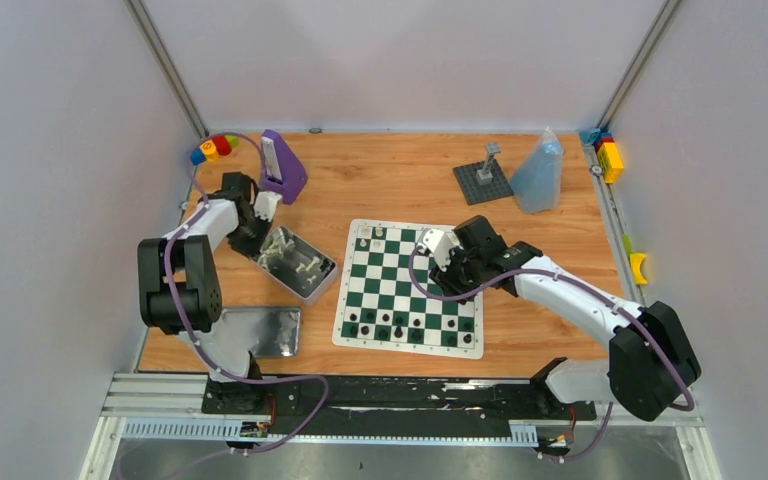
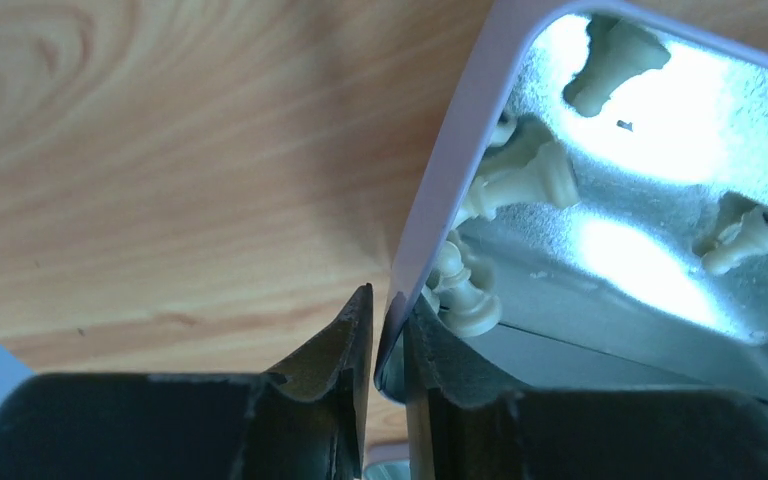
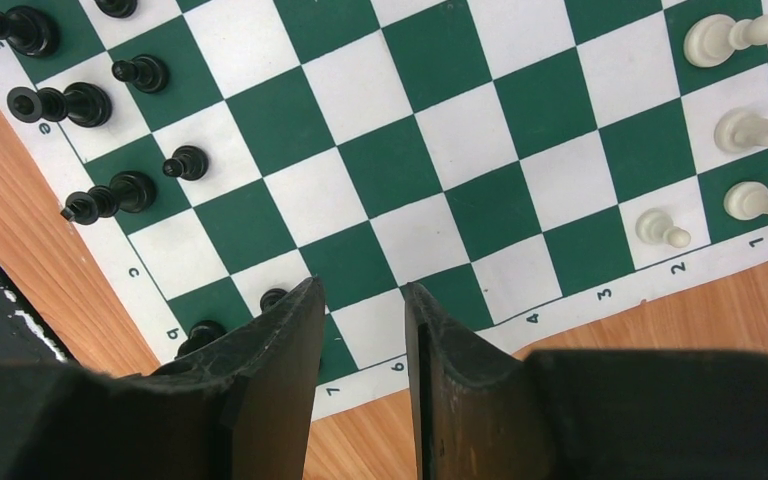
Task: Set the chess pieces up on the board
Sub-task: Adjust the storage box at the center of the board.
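Left fingers [image 2: 345,350] pinch tin wall [image 2: 457,135]; right fingers [image 3: 282,350] ajar, empty; board [image 3: 440,130]: several white pieces [image 3: 755,130]

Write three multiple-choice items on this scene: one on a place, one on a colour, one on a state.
1. Seen from above, where does the tin stand relative to the board?
A. to its left
B. on it
C. to its right

2. What colour are the chess pieces lying in the tin?
A. black
B. white
C. red

3. What is between the right fingers?
A. a black pawn
B. a white rook
C. nothing

Key:
1 A: the top view shows the tin on the wood off the board's left edge.
2 B: the left wrist view shows only pale pieces inside.
3 C: the right wrist view shows only bare squares in the gap.
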Robot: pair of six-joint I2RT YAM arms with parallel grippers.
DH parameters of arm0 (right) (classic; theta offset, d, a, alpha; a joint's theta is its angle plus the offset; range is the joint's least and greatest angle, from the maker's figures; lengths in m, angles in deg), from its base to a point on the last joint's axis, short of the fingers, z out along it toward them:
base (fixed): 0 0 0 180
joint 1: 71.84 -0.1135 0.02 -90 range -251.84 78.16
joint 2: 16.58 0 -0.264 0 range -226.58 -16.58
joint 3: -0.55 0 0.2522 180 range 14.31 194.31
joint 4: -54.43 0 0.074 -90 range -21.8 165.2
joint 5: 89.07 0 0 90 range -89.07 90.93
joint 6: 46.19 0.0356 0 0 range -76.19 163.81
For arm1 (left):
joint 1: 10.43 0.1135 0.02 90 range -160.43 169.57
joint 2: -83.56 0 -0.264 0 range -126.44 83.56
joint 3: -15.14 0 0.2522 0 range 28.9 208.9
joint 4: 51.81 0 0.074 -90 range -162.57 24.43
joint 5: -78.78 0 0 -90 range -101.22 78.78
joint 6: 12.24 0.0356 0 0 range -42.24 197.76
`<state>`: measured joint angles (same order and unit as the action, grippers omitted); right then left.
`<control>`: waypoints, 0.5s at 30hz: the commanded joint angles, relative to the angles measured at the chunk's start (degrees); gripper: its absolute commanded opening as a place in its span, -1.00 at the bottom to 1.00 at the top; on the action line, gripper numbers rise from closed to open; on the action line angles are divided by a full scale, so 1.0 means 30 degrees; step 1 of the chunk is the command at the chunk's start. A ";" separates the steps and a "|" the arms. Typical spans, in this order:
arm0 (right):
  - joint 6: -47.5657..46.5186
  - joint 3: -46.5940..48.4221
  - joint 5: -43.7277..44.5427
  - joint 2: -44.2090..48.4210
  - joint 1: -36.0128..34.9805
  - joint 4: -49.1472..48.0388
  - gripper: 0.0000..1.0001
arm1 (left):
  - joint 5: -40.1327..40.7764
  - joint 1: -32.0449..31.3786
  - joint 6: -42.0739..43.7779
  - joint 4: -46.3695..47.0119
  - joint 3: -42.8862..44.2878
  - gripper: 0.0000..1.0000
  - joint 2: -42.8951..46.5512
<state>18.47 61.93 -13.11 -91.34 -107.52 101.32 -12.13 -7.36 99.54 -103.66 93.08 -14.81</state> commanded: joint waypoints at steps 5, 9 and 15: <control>0.0202 0.0069 -0.0273 -0.0482 0.0414 -0.0611 -0.28 | -0.0890 0.2421 -0.0654 -0.0576 -0.1443 -0.40 0.2623; 0.0164 0.0066 -0.0345 -0.0524 0.0576 -0.0605 -0.28 | -0.0936 0.2604 -0.0280 -0.0639 -0.1921 -0.10 0.3950; 0.0129 0.0154 -0.0450 -0.0713 0.0659 -0.0568 -0.28 | -0.3743 0.2544 0.2003 0.0156 -0.1318 0.40 0.6381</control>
<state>18.51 61.93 -13.22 -92.96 -105.77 101.30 -16.04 0.16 100.42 -105.21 87.05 -0.66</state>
